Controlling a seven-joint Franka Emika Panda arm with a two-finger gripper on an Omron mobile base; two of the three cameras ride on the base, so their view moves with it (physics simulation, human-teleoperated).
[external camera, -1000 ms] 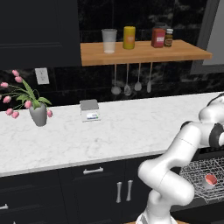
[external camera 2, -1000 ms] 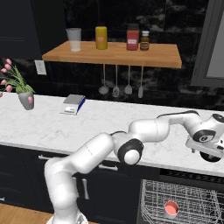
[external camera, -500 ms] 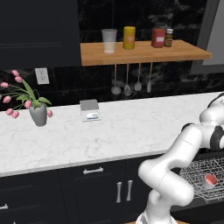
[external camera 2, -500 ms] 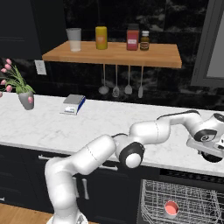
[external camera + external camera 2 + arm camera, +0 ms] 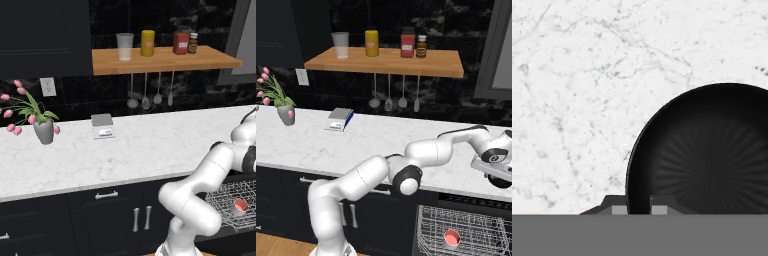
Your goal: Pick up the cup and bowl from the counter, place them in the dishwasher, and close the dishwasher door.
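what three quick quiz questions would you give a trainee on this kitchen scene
1. True or false: the red cup already lies in the dishwasher rack.
2. In the hand view, the fingertips straddle the rim of which thing? A) the black bowl B) a vase C) a jar
3. What does the bowl rest on?

Key
1. True
2. A
3. The counter

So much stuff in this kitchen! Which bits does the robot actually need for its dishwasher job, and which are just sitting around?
Needed for the job:
- black bowl on the counter
- pink cup already in the dishwasher rack
- gripper, its fingers either side of the bowl's rim

Just sitting around:
- flower vase
- small scale
- shelf jars
- hanging utensils
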